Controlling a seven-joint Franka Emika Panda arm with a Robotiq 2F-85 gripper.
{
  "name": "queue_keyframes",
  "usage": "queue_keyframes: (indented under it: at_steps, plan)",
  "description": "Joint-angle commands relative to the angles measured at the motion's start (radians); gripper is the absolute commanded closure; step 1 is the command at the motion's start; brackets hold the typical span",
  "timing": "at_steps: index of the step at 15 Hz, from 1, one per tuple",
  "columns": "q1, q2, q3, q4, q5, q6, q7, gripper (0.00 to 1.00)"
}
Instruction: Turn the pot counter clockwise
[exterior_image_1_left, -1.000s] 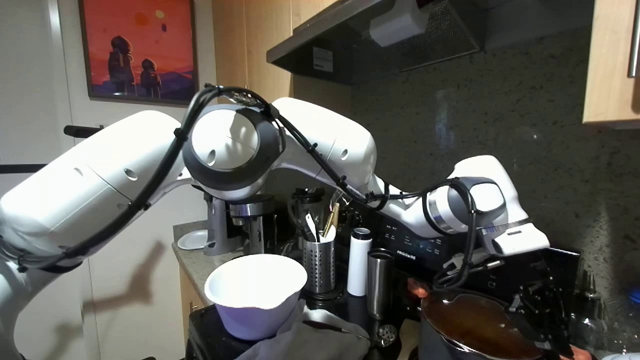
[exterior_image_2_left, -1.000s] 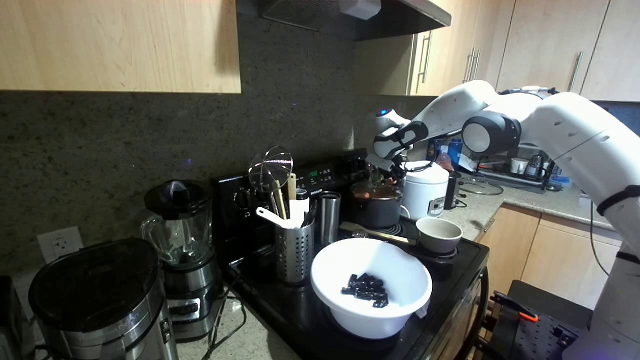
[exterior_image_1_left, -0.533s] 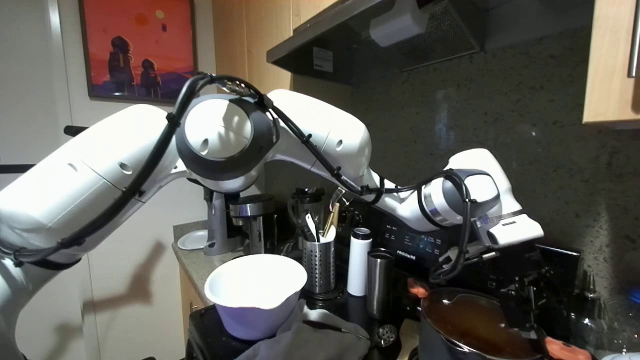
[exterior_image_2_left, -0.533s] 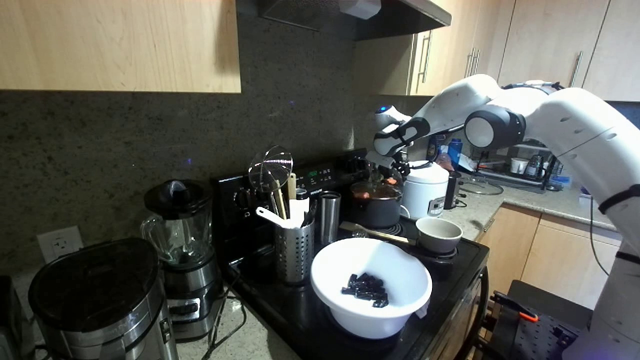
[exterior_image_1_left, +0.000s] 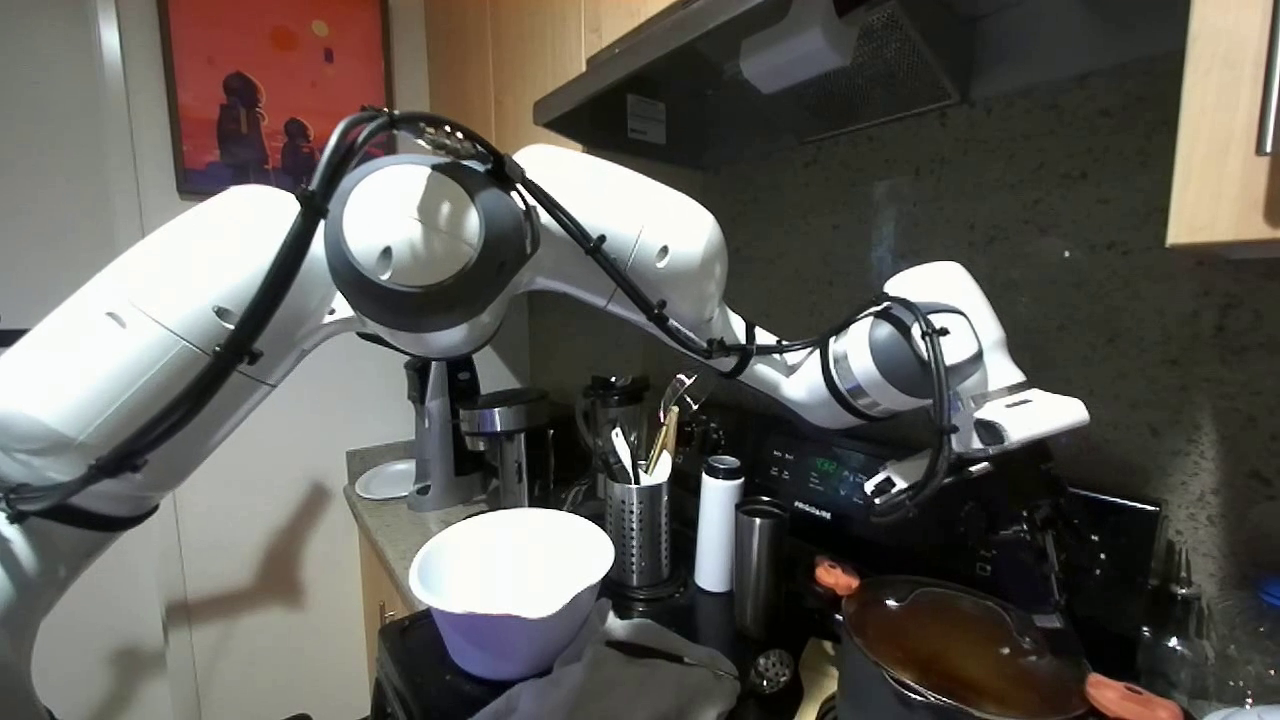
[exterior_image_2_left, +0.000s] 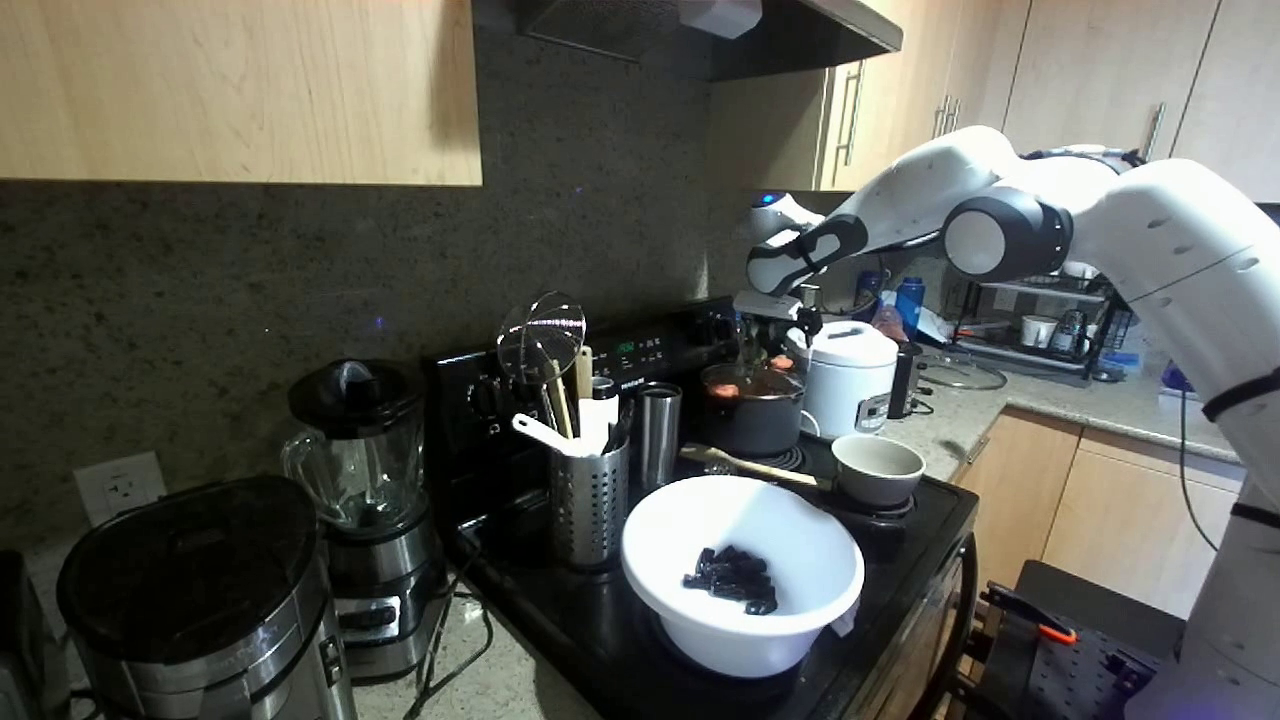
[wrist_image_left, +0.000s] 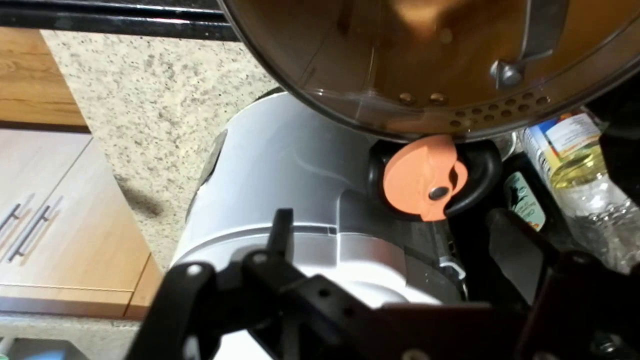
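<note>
- My gripper (wrist_image_left: 392, 217), jaws spread wide & gripping nothing, hung near and above the pot (exterior_image_2_left: 750, 425). Dark, w/ its glass lid (wrist_image_left: 425, 60) on, the pot sat toward the back of the stove (exterior_image_2_left: 590, 610), beside a white cooker (exterior_image_2_left: 845, 390).
- Progress, my read: ccw turn unconfirmed. No mark gave a starting angle, so done vs. left couldn't be told; w/ no grip on the pot, prob. no turning was under way.
- If any turn was owed, next was prob. pushing the orange handle (wrist_image_left: 417, 175) round; if none, just backing off.
- Black jaws blended into the black control panel (exterior_image_1_left: 830, 485) in an exterior view; they looked clear of the lid, tho I couldn't swear to it.
- Both exterior views took in both handles; the wrist view got just one, plus drain holes (wrist_image_left: 493, 108) at the lid's edge & bottles (wrist_image_left: 575, 140) nearby.
- Dark pieces (exterior_image_2_left: 735, 578) in the white bowl (exterior_image_2_left: 740, 650) showed in an exterior view; in an exterior view w/ a grey cloth (exterior_image_1_left: 600, 690) by the bowl, the bowl's own wall hid them.
</note>
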Motion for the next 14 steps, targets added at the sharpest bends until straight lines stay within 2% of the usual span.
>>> queue_keyframes:
  at_steps: [1, 5, 14]
  plan:
    - [-0.014, -0.089, 0.06, -0.089, 0.024, -0.007, -0.184, 0.0]
    - [-0.041, -0.168, 0.123, -0.169, 0.045, 0.012, -0.365, 0.0]
    - [-0.033, -0.433, 0.17, -0.445, 0.076, 0.02, -0.616, 0.0]
